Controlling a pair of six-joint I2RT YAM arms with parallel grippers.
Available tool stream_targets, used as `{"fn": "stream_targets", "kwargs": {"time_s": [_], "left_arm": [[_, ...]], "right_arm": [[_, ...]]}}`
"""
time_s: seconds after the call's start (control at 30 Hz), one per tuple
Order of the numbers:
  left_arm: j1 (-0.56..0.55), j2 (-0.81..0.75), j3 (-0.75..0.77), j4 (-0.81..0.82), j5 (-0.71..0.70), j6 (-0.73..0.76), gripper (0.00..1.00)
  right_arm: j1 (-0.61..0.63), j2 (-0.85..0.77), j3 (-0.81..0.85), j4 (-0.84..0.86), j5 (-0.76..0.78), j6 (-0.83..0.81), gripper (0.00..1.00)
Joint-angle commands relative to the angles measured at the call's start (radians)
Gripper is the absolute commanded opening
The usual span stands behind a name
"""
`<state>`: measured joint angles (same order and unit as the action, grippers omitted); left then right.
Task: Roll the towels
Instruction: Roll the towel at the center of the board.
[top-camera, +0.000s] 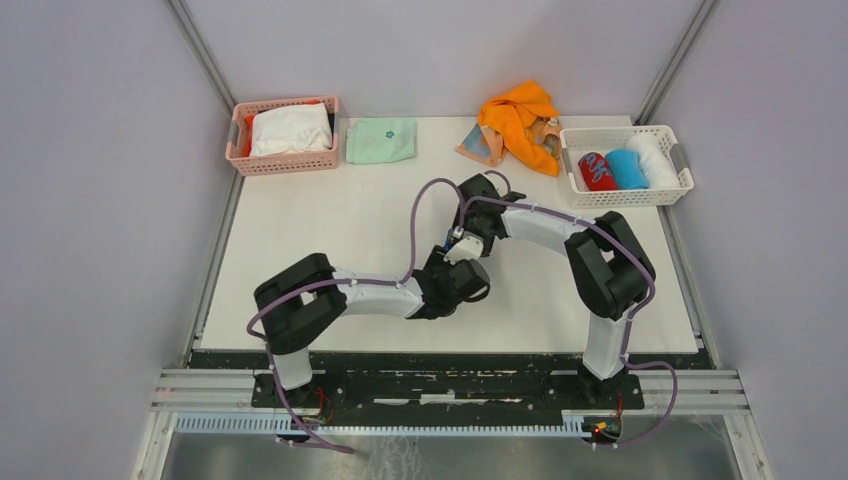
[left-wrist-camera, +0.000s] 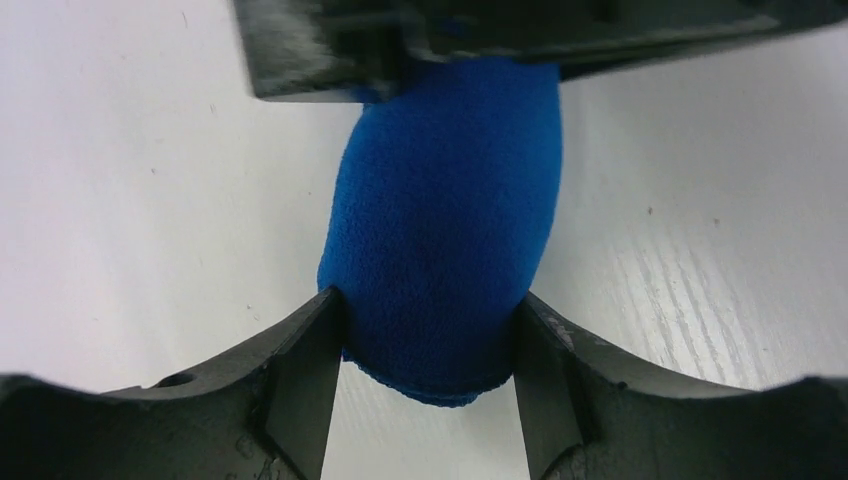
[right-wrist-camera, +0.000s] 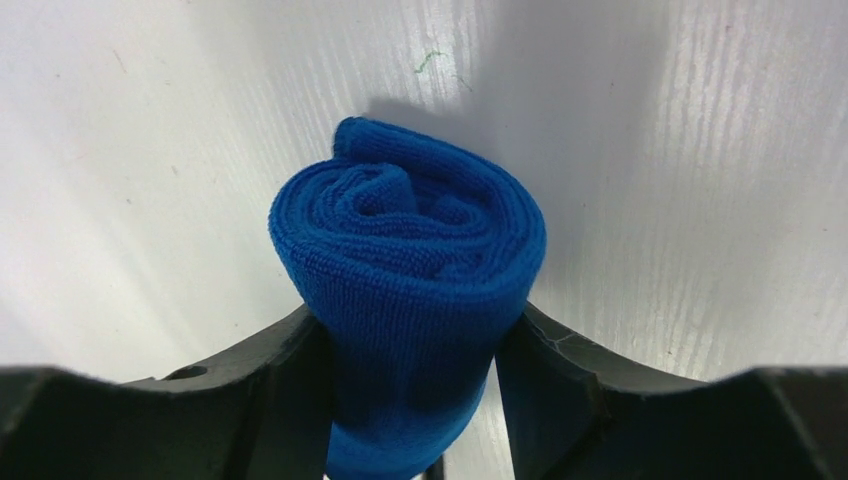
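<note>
A royal blue towel (left-wrist-camera: 445, 210), rolled into a tight cylinder, is between both grippers above the white table (top-camera: 330, 230) near its middle. My left gripper (left-wrist-camera: 430, 300) is closing on one end of the roll, a finger on each side. My right gripper (right-wrist-camera: 420, 315) is opening around the other end, where the spiral of the blue towel (right-wrist-camera: 410, 225) faces the camera. In the top view the two grippers meet (top-camera: 462, 255) and hide almost all of the roll. The orange towel (top-camera: 520, 120) lies crumpled at the back on the peach patterned towel (top-camera: 476, 146).
A white basket (top-camera: 678, 160) at the back right holds red, light blue and white rolls. A pink basket (top-camera: 285, 160) at the back left holds a white cloth. A folded mint-green cloth (top-camera: 381, 140) lies beside it. Metal frame rails border the table.
</note>
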<state>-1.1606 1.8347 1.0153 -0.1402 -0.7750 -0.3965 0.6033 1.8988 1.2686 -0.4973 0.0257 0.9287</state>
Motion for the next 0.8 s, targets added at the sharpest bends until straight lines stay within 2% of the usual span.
{"fn": "stream_targets", "kwargs": {"time_s": [0.0, 0.1, 0.23, 0.43, 0.77], "left_arm": [[0.106, -0.091, -0.076, 0.016, 0.256, -0.152, 0.64], [0.149, -0.118, -0.095, 0.027, 0.364, -0.181, 0.63], [0.172, -0.129, -0.096, 0.037, 0.428, -0.192, 0.63], [0.189, -0.115, -0.069, 0.013, 0.464, -0.217, 0.62], [0.213, -0.057, 0.024, -0.052, 0.555, -0.31, 0.61]], "right_arm": [[-0.008, -0.068, -0.056, 0.052, -0.054, -0.044, 0.64], [-0.012, -0.097, -0.08, 0.108, -0.09, -0.044, 0.71], [-0.012, -0.106, -0.108, 0.161, -0.121, -0.033, 0.75], [-0.009, -0.113, -0.159, 0.229, -0.166, 0.034, 0.75], [0.019, -0.108, -0.238, 0.346, -0.156, 0.081, 0.72]]}}
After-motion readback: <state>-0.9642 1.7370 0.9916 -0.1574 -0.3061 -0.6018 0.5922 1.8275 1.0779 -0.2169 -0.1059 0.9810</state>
